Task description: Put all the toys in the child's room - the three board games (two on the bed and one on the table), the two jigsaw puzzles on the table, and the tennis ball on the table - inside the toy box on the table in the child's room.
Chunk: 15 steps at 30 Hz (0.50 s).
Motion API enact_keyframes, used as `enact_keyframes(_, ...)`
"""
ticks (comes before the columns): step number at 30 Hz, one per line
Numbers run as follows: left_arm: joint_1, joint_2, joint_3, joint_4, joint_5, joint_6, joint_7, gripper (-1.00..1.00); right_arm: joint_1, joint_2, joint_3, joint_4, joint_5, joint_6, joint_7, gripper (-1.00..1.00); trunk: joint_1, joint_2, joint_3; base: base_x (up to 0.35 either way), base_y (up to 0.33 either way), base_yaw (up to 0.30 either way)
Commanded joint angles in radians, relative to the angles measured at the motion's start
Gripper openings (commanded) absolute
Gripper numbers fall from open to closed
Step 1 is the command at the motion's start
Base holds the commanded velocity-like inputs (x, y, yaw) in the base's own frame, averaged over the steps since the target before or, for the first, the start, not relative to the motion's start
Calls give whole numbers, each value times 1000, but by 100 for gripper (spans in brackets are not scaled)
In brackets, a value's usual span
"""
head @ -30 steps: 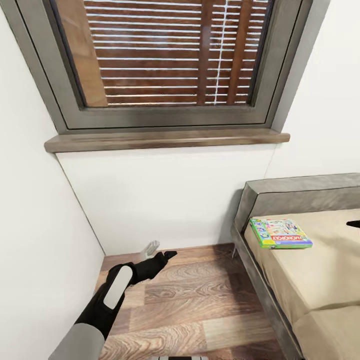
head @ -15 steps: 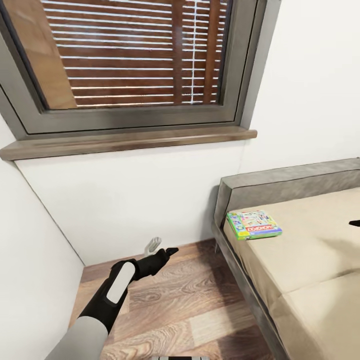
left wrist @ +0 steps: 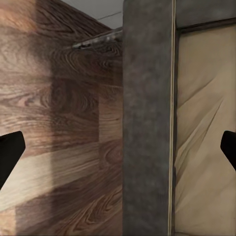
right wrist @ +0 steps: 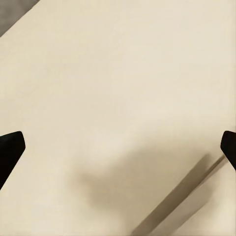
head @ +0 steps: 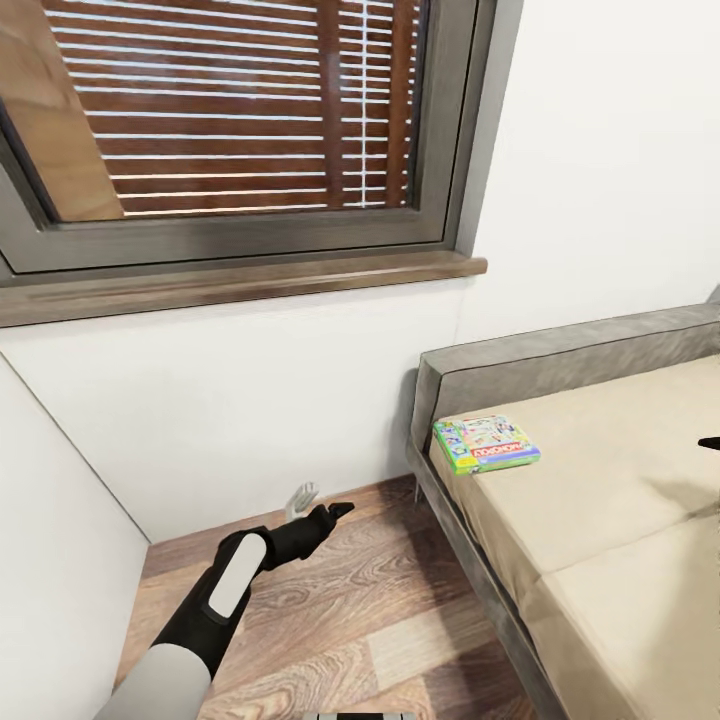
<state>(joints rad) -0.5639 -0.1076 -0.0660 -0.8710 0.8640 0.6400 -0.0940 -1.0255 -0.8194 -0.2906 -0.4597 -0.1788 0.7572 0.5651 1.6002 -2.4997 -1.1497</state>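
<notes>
Head view: a flat green "Monopoly" board game box with a red band [head: 487, 444] lies at centre right, on the beige mattress of the grey-framed bed [head: 560, 372], near its headboard corner. The left gripper [head: 322, 510] hangs over the wood-plank floor [head: 390, 610] at lower left, fingers spread, empty. The right gripper's [right wrist: 118, 147] fingertips [right wrist: 10, 150] are released above the mattress.
</notes>
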Motion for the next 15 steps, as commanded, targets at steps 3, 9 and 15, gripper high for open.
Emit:
enact_keyframes(3,1,0,0,-1,0,3,-4,100,-1,0,-4,-1,-3,7,1,100,0,0,-1,0,0,-4)
enact_keyframes(9,3,0,-4,-2,-1,-9,-5,100,-1,0,-4,-1,-3,7,1,100,0,0,-1,38,25,-2)
enact_keyframes(15,4,-1,-7,-3,-1,-24,-6,100,-1,0,-4,-2,-3,7,1,100,0,0,-1,168,64,0)
